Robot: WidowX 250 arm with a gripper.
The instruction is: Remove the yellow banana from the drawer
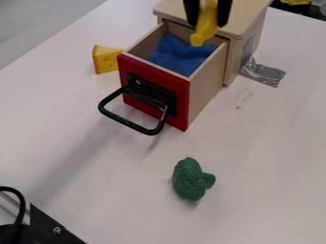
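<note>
Jaws of blk gripper (208, 20) pinch yellow banana (204, 30), tip down, above rear of open drawer (207, 90). Risk: loose grip = drop back in; low carry = snag on drawer. Near: blk hardware (47, 224), green toy (189, 179) on table (267, 157), poss. blocking set-down. Then blk handle (128, 122), red front (182, 106), blue cloth (177, 55) inside; yellow wedge (106, 59) beside. Farther: silver tape (264, 73), wooden cabinet (247, 15).

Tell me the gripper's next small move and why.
Probably carry the yellow banana sideways past the open drawer before lowering it: the gripper holds it above the drawer, so releasing here could drop it onto the blue cloth.
</note>
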